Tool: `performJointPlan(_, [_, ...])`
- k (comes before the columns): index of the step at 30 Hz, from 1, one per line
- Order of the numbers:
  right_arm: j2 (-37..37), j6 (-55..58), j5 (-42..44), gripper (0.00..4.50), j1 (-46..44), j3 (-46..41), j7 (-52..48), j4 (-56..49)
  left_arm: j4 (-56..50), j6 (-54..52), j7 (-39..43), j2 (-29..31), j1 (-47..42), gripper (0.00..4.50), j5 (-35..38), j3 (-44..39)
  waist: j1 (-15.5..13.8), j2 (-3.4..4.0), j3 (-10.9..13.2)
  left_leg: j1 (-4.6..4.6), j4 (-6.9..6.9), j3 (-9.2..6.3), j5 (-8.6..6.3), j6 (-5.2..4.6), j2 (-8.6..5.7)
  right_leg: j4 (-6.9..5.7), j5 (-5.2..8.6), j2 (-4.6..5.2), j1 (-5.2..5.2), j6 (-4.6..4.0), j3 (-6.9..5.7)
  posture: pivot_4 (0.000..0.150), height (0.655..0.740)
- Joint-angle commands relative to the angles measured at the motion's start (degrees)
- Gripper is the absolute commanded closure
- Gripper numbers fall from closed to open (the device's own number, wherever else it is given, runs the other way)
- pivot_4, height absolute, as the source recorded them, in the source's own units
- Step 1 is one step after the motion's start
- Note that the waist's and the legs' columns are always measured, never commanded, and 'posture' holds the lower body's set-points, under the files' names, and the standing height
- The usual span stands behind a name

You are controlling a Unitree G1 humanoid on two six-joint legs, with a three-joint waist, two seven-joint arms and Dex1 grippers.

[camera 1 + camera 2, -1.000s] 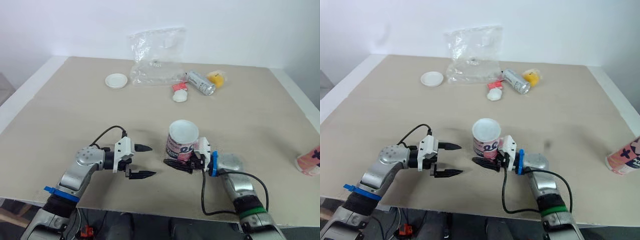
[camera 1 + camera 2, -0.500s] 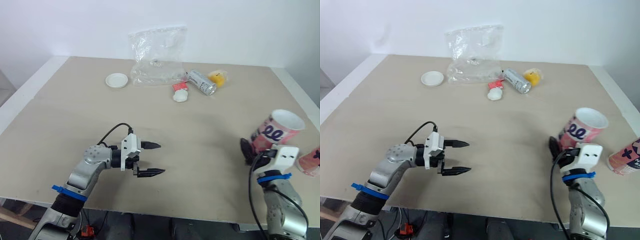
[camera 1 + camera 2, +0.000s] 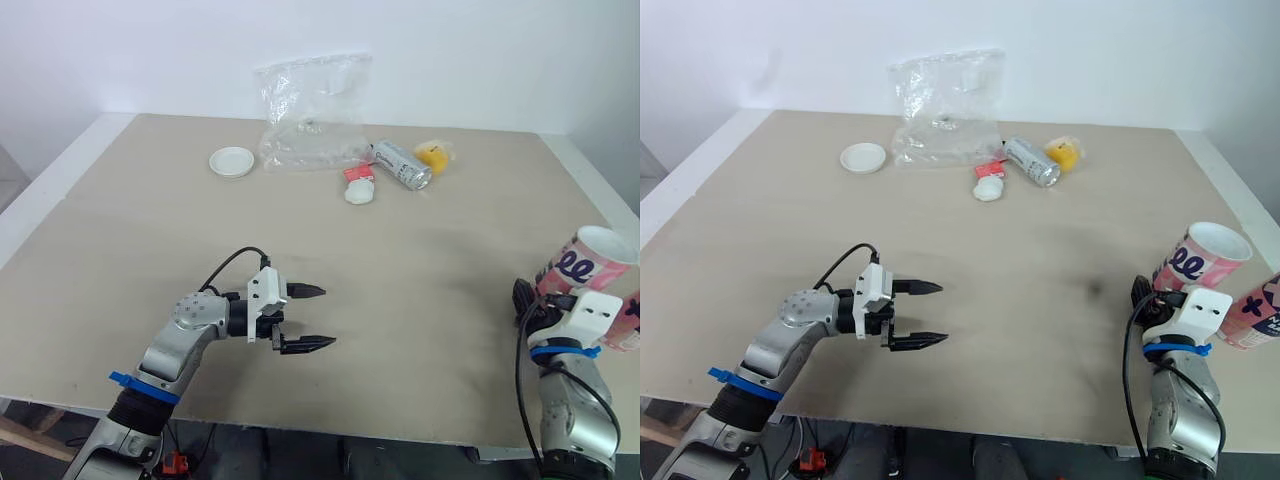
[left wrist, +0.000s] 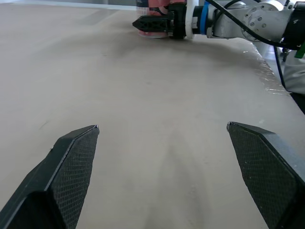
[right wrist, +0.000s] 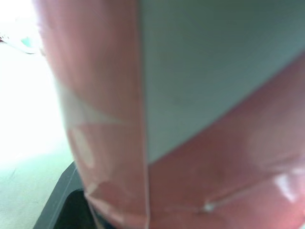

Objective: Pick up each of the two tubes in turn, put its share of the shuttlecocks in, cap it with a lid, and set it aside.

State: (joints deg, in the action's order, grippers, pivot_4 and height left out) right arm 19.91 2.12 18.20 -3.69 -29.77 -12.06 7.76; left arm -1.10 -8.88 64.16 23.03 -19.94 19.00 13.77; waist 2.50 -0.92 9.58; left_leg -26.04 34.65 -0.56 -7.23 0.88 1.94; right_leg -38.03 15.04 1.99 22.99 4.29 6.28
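Observation:
My right gripper (image 3: 1164, 296) is shut on a pink printed tube (image 3: 583, 264) with a white top, held upright at the table's far right edge. The right wrist view has that tube's wall (image 5: 190, 119) pressed close against the lens. A second pink tube (image 3: 1256, 308) stands just beyond it, at the very edge. A flat white lid (image 3: 232, 161) lies far back on the left. My left gripper (image 3: 308, 319) hovers open over bare table near the front, with nothing between its fingers (image 4: 71, 157).
At the back of the beige table (image 3: 150, 240) lie a crumpled clear plastic bag (image 3: 310, 115), a silver can (image 3: 402, 165), a yellow object (image 3: 435, 155) and a small red-and-white object (image 3: 359, 184). The table's right edge runs close beside the held tube.
My right gripper carried the pink tube from the table's front middle to the far right, beside the other tube. My left gripper edged slightly right and stayed open.

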Motion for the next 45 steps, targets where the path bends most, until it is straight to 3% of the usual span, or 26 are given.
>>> performJointPlan(1, [1.26,-0.36,-0.65,1.59,1.02,-0.97,0.94,1.72,-2.09,0.69,-0.21,-0.12,-0.65,0.0,0.14,-0.26,-0.03,0.0,0.0,0.0,0.0,-0.01,0.01,-0.01,-0.01,0.0,0.0,0.0,-0.02,0.0,0.0,0.15,0.74])
performJointPlan(5, [1.41,0.92,1.21,1.59,1.68,-1.33,-0.67,1.91,-1.6,1.06,-0.12,-0.18,-0.94,0.0,0.1,-0.31,-0.04,-0.01,-0.01,0.0,0.0,-0.02,0.04,-0.06,-0.06,0.0,0.01,0.05,-0.06,0.01,0.0,0.15,0.74])
performJointPlan(6, [1.51,1.02,1.3,0.76,1.95,-1.26,-0.81,1.76,-1.53,1.15,-0.09,-0.2,-1.01,0.0,0.08,-0.3,-0.04,-0.01,-0.01,0.0,0.0,-0.03,0.04,-0.07,-0.06,0.0,0.01,0.05,-0.07,0.02,0.0,0.15,0.74])
performJointPlan(8, [1.8,1.21,1.41,0.02,2.49,-1.0,-1.1,1.47,-1.4,1.25,-0.04,-0.23,-1.14,0.0,0.06,-0.29,-0.04,-0.02,-0.01,0.0,0.0,-0.05,0.04,-0.07,-0.06,0.01,0.02,0.04,-0.07,0.03,0.0,0.15,0.74])
performJointPlan(16, [1.93,2.55,2.28,0.02,5.8,-0.64,-1.87,-2.31,-0.89,1.6,0.39,-0.29,-1.63,0.0,-0.03,-0.11,-0.04,-0.04,-0.02,0.0,-0.02,-0.06,0.04,-0.07,-0.06,0.01,0.06,0.04,-0.07,0.05,0.0,0.15,0.74])
performJointPlan(29, [-0.41,6.53,6.9,0.02,22.07,-2.36,-3.34,-19.9,0.88,2.63,1.59,-0.63,-2.38,0.0,-0.37,0.12,-0.2,-0.02,-0.03,-0.01,-0.1,-0.1,0.03,-0.05,-0.05,0.01,0.14,0.06,-0.02,0.0,-0.04,0.15,0.74])
performJointPlan(33, [1.98,6.82,9.45,0.02,30.02,-0.18,-12.41,-26.71,1.78,3.03,1.85,-0.89,-2.38,0.0,-0.48,0.01,-0.31,0.02,-0.05,-0.04,-0.13,-0.07,0.01,-0.03,-0.08,0.01,0.2,0.17,0.03,-0.01,-0.07,0.15,0.74])
performJointPlan(37, [8.39,2.77,11.0,0.02,32.92,0.54,-26.4,-26.37,2.61,3.84,1.85,-0.61,-2.07,0.0,-0.86,-0.33,0.12,0.03,-0.04,-0.02,-0.13,0.17,-0.01,-0.01,-0.08,0.03,0.19,0.35,0.09,-0.03,-0.06,0.15,0.74])
performJointPlan(45, [16.84,-3.53,9.29,0.02,17.86,11.0,-43.81,-20.37,3.25,5.56,-0.28,1.03,-0.57,0.0,-2.26,-1.85,0.19,-0.13,0.06,0.18,-0.12,0.11,-0.04,0.04,-0.02,0.03,0.03,0.22,0.07,-0.08,-0.12,0.15,0.74])
